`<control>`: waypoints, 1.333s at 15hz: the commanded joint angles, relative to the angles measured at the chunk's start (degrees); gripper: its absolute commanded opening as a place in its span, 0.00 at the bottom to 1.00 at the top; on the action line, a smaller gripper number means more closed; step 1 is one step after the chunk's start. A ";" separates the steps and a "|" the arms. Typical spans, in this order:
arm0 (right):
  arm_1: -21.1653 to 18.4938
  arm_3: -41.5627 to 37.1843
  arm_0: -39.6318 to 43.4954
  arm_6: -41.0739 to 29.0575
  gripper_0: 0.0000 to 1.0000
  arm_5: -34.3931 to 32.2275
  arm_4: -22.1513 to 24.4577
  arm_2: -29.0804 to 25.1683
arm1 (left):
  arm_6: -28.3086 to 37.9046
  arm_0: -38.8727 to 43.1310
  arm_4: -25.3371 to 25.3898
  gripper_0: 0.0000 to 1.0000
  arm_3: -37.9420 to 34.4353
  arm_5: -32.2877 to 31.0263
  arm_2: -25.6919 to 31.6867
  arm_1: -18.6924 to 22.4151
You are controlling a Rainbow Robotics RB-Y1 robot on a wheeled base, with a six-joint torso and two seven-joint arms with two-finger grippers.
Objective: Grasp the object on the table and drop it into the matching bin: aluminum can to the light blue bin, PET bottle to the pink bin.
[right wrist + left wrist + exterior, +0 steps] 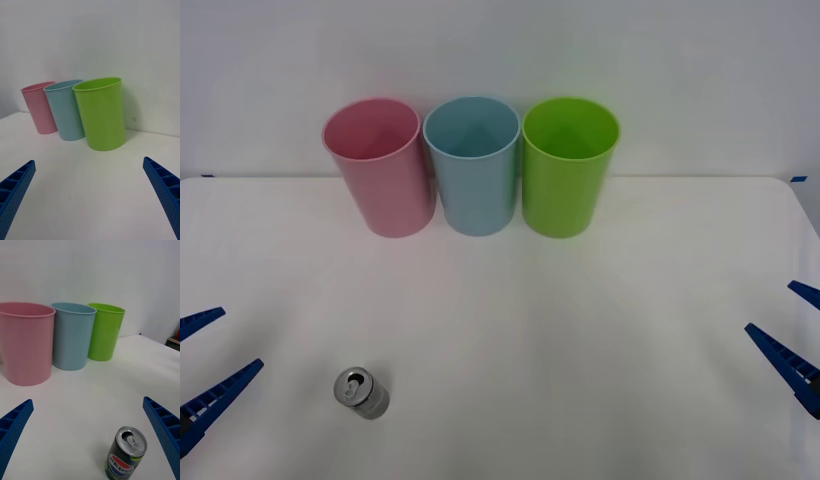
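The left pincer (208,365) is moving at the worktop's (580,360) left edge, its blue fingers spread apart and cut off by the frame. Just beside it, near the front edge, the aluminum can (361,392) stands upright with its pull-tab top showing; the left wrist view reads "pepsi" on its label, the lower part cut off. At the far edge stand the pink bin (380,168), the light blue bin (474,166) and a lime green cup (567,167), close together in a row. Wide bare worktop lies between can and bins. The right pincer (790,335) sits at the right edge, fingers apart, partly cut off.
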 commanded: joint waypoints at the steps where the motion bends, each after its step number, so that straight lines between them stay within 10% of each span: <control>1: 0.00 0.00 0.00 -0.01 1.00 0.00 0.00 0.00 | -1.50 -0.36 0.38 1.00 3.93 -3.81 0.17 2.28; 20: 0.00 0.00 0.00 -0.01 1.00 0.00 0.00 0.00 | -24.70 -1.50 -1.38 1.00 17.02 -6.97 -11.70 8.16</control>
